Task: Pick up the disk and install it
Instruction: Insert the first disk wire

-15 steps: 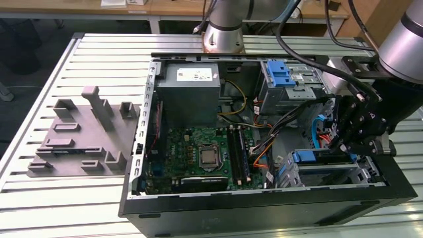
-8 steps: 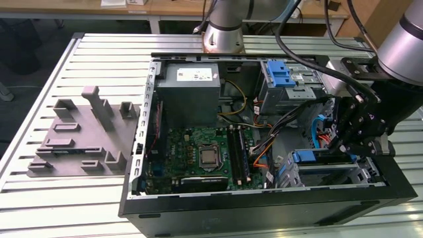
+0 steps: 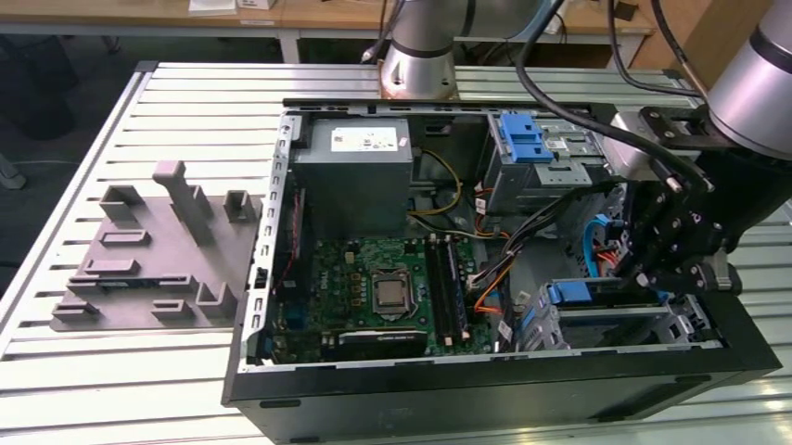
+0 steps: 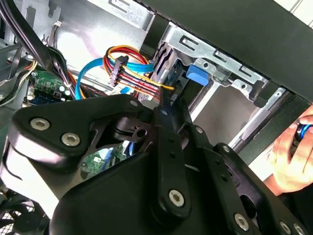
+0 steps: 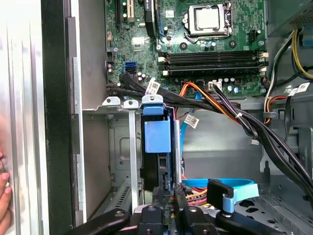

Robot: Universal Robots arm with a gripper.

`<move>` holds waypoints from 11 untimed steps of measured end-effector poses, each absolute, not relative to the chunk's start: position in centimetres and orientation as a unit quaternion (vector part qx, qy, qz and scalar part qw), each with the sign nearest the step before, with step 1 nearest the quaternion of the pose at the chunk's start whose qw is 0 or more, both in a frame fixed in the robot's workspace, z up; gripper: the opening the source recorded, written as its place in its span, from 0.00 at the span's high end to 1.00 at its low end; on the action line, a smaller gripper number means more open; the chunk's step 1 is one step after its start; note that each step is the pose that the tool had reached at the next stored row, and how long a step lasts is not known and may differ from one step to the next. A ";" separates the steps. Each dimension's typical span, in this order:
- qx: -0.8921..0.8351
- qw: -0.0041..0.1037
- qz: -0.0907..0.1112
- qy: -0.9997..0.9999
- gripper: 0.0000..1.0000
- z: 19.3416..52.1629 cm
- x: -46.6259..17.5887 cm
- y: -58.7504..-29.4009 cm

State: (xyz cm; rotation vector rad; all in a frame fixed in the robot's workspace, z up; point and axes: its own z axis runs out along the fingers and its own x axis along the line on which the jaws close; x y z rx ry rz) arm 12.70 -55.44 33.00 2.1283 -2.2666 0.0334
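The disk (image 5: 155, 169) stands edge-on in a slot of the metal drive cage (image 5: 120, 147), its blue rail tab (image 5: 157, 134) facing the motherboard. In the exterior view the disk (image 3: 604, 298) lies in the cage at the case's near right corner. My gripper (image 3: 652, 276) reaches down into that corner. In the first wrist view the gripper (image 5: 167, 198) has its black fingers nearly closed at the disk's near edge. In the second wrist view the gripper (image 4: 164, 105) narrows to a point by the cage, close to the blue tab (image 4: 198, 74).
The open computer case (image 3: 495, 380) holds a motherboard (image 3: 371, 287), a grey power supply (image 3: 359, 176) and a blue latch (image 3: 524, 139). Cable bundles (image 5: 230, 112) cross beside the cage. A grey fixture plate (image 3: 148, 260) lies on the table. A person's hand (image 4: 293, 152) rests outside the case wall.
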 end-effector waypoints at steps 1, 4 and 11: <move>0.684 0.016 0.011 -0.729 0.76 33.2 12.7 -55.4; 0.684 0.016 0.011 -0.729 0.76 33.6 12.7 -55.4; 0.684 0.016 0.011 -0.729 0.89 33.8 12.7 -55.4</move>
